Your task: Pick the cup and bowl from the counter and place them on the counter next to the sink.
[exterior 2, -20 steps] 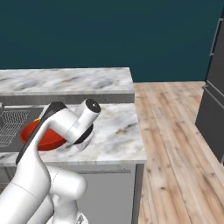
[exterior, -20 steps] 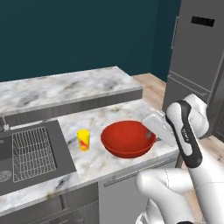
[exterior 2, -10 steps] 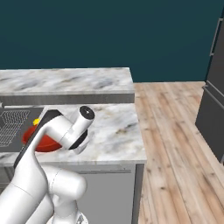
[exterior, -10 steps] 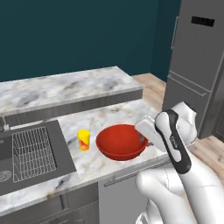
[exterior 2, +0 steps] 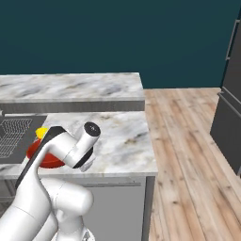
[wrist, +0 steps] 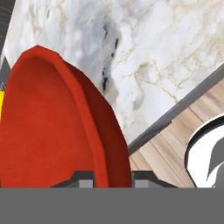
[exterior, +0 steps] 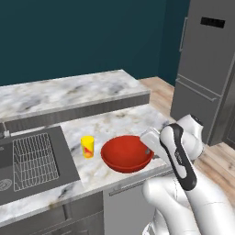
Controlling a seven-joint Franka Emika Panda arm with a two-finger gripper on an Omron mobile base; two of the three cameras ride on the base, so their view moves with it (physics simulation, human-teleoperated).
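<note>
While the pincer (wrist: 109, 177) clamps the bowl (exterior: 126, 153) by its rim, the cup (exterior: 87, 146) stands just beside.

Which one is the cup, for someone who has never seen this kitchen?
Find the dark sink set into the marble counter. Just to its right stands the cup, beside a wide red bowl. It is the small yellow one with red markings.
</note>
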